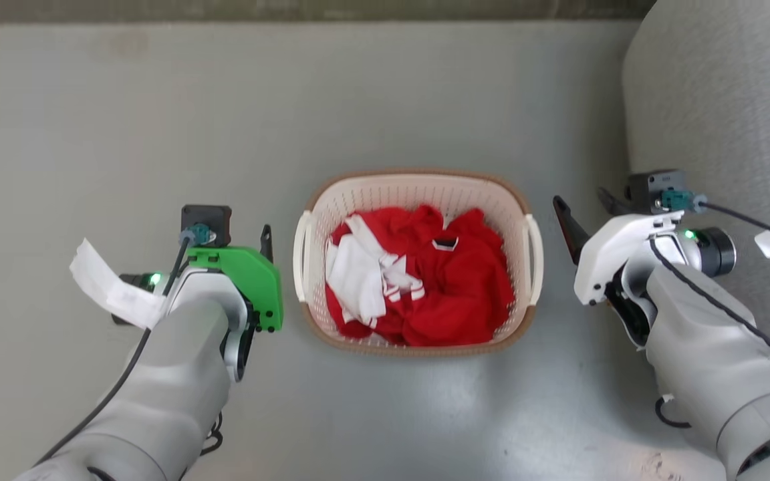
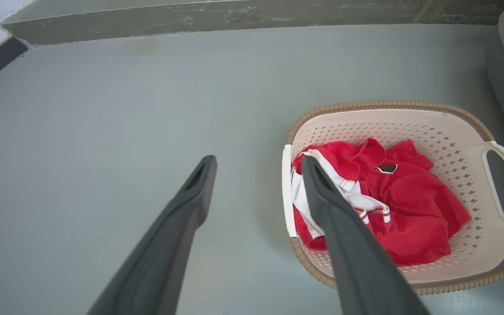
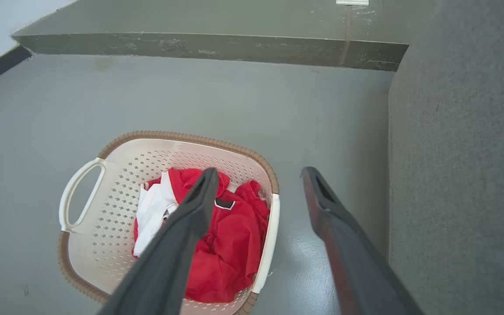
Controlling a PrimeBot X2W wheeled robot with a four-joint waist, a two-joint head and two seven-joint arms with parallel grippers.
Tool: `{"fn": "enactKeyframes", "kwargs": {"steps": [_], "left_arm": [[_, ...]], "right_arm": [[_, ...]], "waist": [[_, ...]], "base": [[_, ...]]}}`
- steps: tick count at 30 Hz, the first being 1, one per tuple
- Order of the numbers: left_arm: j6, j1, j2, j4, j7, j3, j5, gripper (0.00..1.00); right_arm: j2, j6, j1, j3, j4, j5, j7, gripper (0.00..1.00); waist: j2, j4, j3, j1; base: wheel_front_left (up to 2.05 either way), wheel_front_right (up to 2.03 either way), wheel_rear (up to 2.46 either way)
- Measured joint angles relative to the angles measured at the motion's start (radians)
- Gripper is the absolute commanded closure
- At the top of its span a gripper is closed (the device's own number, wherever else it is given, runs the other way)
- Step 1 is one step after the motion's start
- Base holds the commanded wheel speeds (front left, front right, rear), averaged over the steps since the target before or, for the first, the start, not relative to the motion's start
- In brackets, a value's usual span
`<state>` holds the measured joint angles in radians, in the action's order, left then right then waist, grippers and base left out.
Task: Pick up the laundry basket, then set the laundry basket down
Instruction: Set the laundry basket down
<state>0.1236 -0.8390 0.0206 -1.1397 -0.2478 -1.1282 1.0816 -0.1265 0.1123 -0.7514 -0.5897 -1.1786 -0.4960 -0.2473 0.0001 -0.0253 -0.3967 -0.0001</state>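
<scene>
Our left gripper [image 2: 257, 175] and right gripper [image 3: 258, 175], both spread and empty, flank the cream perforated plastic laundry basket [image 1: 418, 188], its long axis running between them, equally near.

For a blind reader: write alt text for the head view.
A basket holding red and white clothes sits on a grey floor between the left gripper and the right gripper. Neither touches it.

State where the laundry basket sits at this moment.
In the head view the laundry basket stands at centre on the grey floor, between the left gripper and the right gripper, touching neither.
</scene>
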Motion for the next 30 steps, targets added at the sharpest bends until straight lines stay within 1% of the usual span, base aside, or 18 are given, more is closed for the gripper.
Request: {"fn": "enactKeyframes", "kwargs": {"steps": [2,4,6,9,11,14,17,19,21,22,23,27,30], "left_arm": [[0.000,0.010,0.001,-0.003,-0.001,0.007,0.000,0.00],[0.000,0.021,0.001,-0.003,-0.001,0.010,-0.002,0.00],[0.000,0.026,0.001,0.004,-0.001,0.020,-0.009,0.00],[0.000,0.025,0.007,0.042,-0.001,0.049,-0.047,0.00],[0.000,0.024,0.013,0.069,-0.001,0.073,-0.051,0.00],[0.000,0.023,0.031,0.103,-0.001,0.104,-0.068,0.00],[0.000,0.022,0.053,0.132,-0.001,0.135,-0.109,0.00],[0.000,0.022,0.068,0.149,-0.001,0.159,-0.125,0.00],[0.000,0.022,0.081,0.164,-0.001,0.184,-0.137,0.00],[0.000,0.022,0.087,0.175,-0.001,0.195,-0.153,0.00],[0.000,0.022,0.093,0.194,-0.001,0.217,-0.183,0.00],[0.000,0.023,0.116,0.233,-0.001,0.279,-0.237,0.00],[0.000,0.028,0.137,0.259,-0.001,0.335,-0.260,0.00]], "right_arm": [[0.000,-0.009,0.018,0.011,0.017,-0.005,0.000,0.00],[-0.001,-0.010,0.031,0.019,0.033,-0.007,0.000,0.00],[-0.001,-0.024,0.046,0.029,0.051,-0.007,0.000,0.00],[-0.004,-0.036,0.074,0.045,0.077,-0.007,0.000,0.00],[-0.008,-0.044,0.089,0.056,0.097,-0.007,0.000,0.00],[-0.019,-0.054,0.097,0.067,0.133,-0.007,0.000,0.00],[-0.032,-0.071,0.101,0.082,0.176,-0.004,0.000,0.00],[-0.039,-0.072,0.104,0.093,0.206,0.001,0.000,0.00],[-0.042,-0.088,0.108,0.100,0.235,0.006,0.000,0.00],[-0.043,-0.090,0.113,0.107,0.251,0.007,0.000,0.00],[-0.048,-0.103,0.126,0.118,0.284,0.014,0.000,0.00],[-0.054,-0.116,0.149,0.145,0.360,0.024,0.000,0.00],[-0.058,-0.133,0.164,0.167,0.429,0.035,-0.002,0.00]], "waist": [[0.0000,0.005,0.027,0.0000],[0.0000,0.009,0.054,0.0000],[0.0000,0.013,0.082,0.0000],[0.0000,0.017,0.123,0.0000],[0.0000,0.019,0.150,0.0000],[0.0000,0.020,0.187,0.0000],[0.0000,0.019,0.218,0.0000],[0.0000,0.019,0.237,0.0000],[0.0000,0.018,0.253,0.0000],[0.0000,0.017,0.260,0.0000],[0.0000,0.016,0.274,0.0000],[0.0000,0.013,0.297,0.0000],[0.0000,0.013,0.308,0.0000]], "base": [[0.00,0.00,0.00],[0.00,0.00,0.00],[0.00,0.00,0.00],[0.00,0.00,0.00],[0.00,0.00,0.00],[0.00,0.00,0.00],[0.00,0.00,0.00],[0.00,0.00,0.00],[0.00,0.00,0.00],[0.00,0.00,0.00],[0.00,0.00,0.00],[0.00,0.00,0.00],[0.00,0.00,0.00]]}}
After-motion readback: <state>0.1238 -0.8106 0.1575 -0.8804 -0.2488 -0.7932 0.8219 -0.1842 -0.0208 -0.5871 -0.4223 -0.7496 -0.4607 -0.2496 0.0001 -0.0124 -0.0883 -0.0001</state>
